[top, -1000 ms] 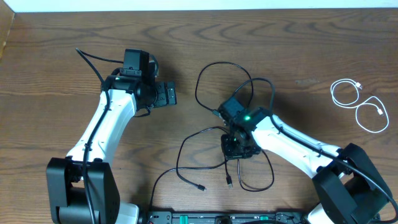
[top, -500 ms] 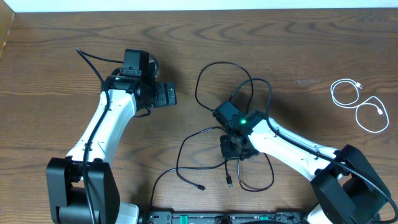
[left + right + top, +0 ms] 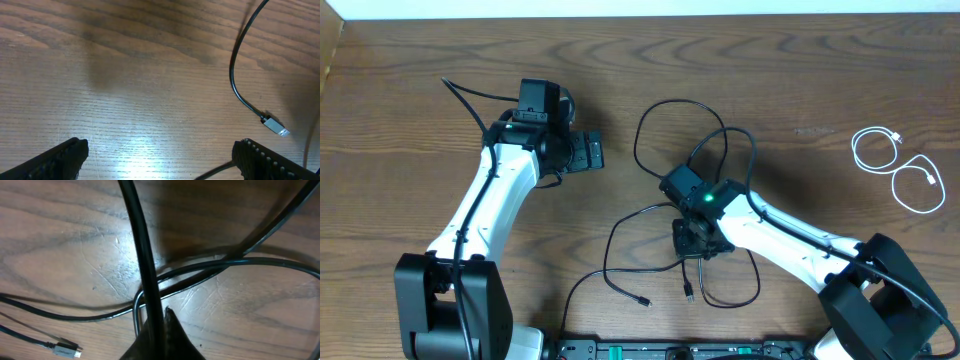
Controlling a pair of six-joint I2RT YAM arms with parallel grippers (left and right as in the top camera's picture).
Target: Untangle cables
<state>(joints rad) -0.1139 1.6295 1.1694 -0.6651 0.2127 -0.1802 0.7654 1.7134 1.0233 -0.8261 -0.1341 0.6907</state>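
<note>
Now clamping the right end effector (image 3: 159, 322) shut on one black cable (image 3: 142, 255), with fingertips pressed together around the cord right at the table (image 3: 420, 80) surface. Gripping it amid the black cables (image 3: 637, 143), a loose tangle of loops spread right of centre on the table. Pinching one strand while others cross under and beside it. Leaving two free ends with small plugs (image 3: 642, 302) flat on the wood on the near side of the tangle.

Holding the left end effector (image 3: 161, 146) wide open, off to the left of the tangle, well above bare wood and gripping nothing. Facing a curved black cord with a silver plug (image 3: 276, 126) at its end, lying on the table ahead of the spread fingers and touching neither.

Leaving the white cable (image 3: 897, 170) well apart at the far right of the table, coiled in two loose loops, clear of both arms.
</note>
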